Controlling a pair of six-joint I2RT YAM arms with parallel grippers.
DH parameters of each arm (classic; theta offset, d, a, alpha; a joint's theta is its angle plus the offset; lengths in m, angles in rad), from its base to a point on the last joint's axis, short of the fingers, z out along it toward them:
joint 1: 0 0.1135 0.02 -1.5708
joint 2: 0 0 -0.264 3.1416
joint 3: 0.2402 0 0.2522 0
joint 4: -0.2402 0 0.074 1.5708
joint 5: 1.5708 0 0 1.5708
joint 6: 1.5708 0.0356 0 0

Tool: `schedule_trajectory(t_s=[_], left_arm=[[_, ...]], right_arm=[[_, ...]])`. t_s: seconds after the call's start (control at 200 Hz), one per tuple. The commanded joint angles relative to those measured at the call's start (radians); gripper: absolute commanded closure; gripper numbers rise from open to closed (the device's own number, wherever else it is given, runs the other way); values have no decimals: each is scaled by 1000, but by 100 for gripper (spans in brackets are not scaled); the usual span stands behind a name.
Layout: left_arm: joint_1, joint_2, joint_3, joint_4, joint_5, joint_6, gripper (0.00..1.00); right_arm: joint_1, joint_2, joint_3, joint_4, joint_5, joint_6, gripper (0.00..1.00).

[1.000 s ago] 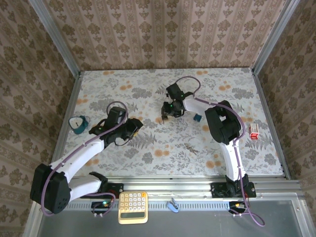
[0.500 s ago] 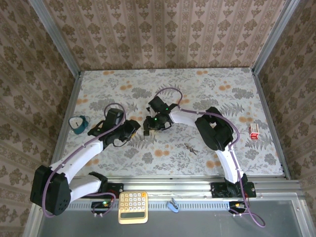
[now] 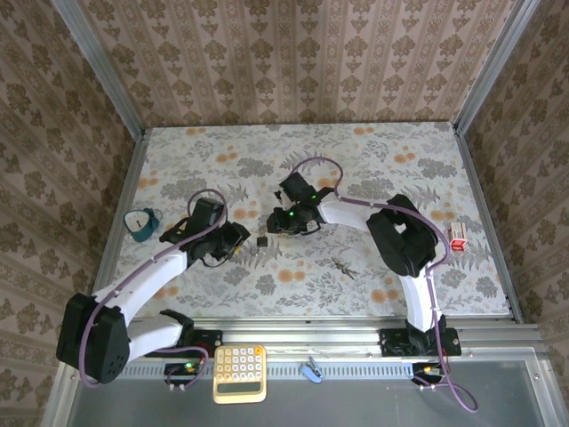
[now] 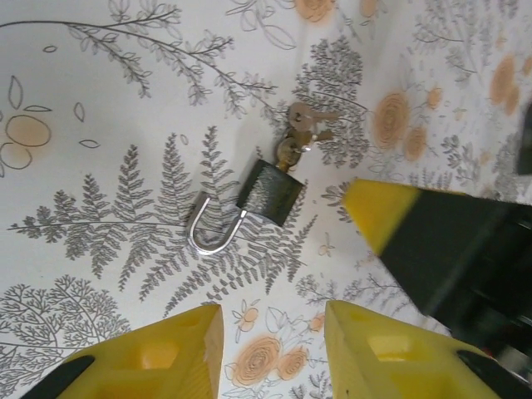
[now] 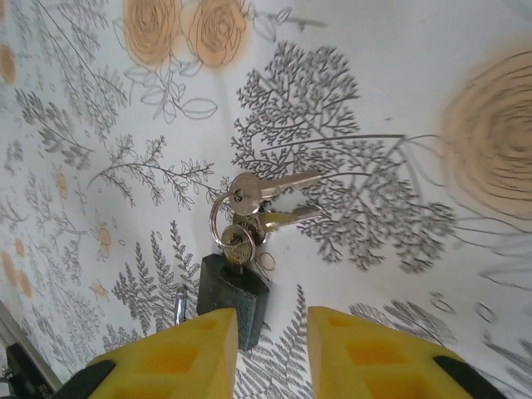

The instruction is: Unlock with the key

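Observation:
A small dark padlock [image 3: 264, 238] lies flat on the flowered table between my two grippers. In the left wrist view the padlock [image 4: 270, 193] has its silver shackle [image 4: 213, 235] swung to one side, one leg off the body. A key on a ring of keys [image 5: 258, 195] sticks in the padlock [image 5: 229, 293]. My left gripper [image 4: 270, 353] hovers open just short of the shackle. My right gripper [image 5: 270, 353] is open over the lock body with nothing between its fingers, and its yellow fingertip [image 4: 378, 208] shows beside the lock.
A second bunch of keys [image 3: 342, 266] lies right of centre. A teal object [image 3: 142, 222] sits near the left wall and a red and white item [image 3: 458, 240] near the right wall. A calculator [image 3: 239, 374] and a blue clip [image 3: 311, 369] rest on the front rail.
My right gripper came left toward the left gripper carrying the padlock, then let it go. The lock now lies on the table. The left gripper shifted slightly.

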Motion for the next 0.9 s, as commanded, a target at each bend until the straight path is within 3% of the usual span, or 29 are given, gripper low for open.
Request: schedule_trajectory(t_s=[0.0, 0.2, 0.51, 0.895], left_arm=[[-11, 34, 6, -26, -20, 42, 65], [-8, 143, 85, -32, -34, 123, 68], [-2, 439, 274, 8, -17, 220, 64], [-10, 632, 395, 82, 68, 235, 64]], right_arm=[[-10, -90, -58, 16, 27, 0, 72], [-40, -213, -208, 48, 52, 4, 71], [-77, -397, -402, 57, 108, 8, 69], [-152, -523, -501, 33, 135, 2, 69]])
